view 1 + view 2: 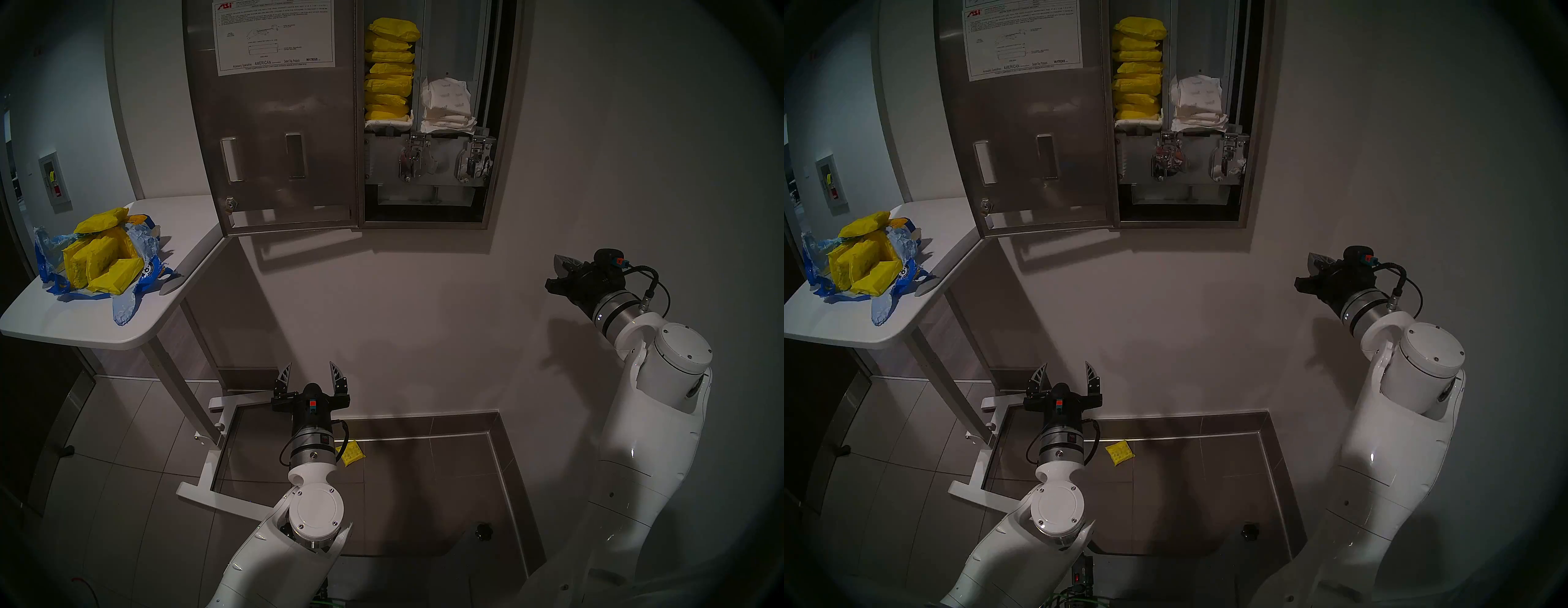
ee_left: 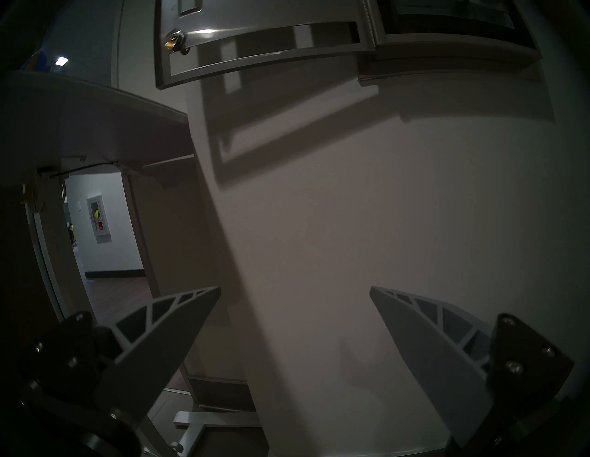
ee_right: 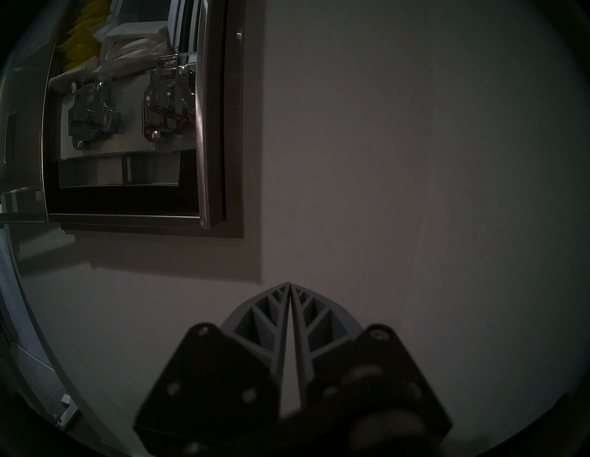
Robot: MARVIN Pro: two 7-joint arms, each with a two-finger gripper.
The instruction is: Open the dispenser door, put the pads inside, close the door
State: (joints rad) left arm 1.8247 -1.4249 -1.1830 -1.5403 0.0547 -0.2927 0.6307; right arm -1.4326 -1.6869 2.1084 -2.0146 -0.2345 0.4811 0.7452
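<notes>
Currently the dispenser door [image 1: 275, 127] is swung fully open to the left of the dispenser [image 1: 505, 127], its inner face with the white instruction sheet [image 1: 273, 34] turned to the room. The left chute is seen stacked high with yellow pads [image 1: 388, 72], and a shorter pile of white packets [image 1: 447, 106] is held in the right chute above the two lever mechanisms [image 1: 445, 161]. More yellow pads [image 1: 102, 259] are left in the torn blue bag [image 1: 123, 297] on the tabletop [image 1: 63, 331], and one yellow pad [image 1: 1119, 452] is seen lying on the floor below the left arm.

The left end effector [image 1: 311, 373] is held low before the bare wall with its fingers spread wide and nothing between them. The right end effector [image 3: 290, 287] is held to the right of the dispenser, its fingers pressed together and empty.

The step in hand is judged to be either one more fetch or the closing of the door. If another pad is to be fetched, the bag should be approached from above and a single packet pinched across its short sides, so that the loose plastic is not dragged along. As the left chute looks nearly full, the pad should be laid flat on top and not forced. For closing, the door's free edge should be pushed in a steady arc, and the tabletop corner just beside that edge should be cleared.
</notes>
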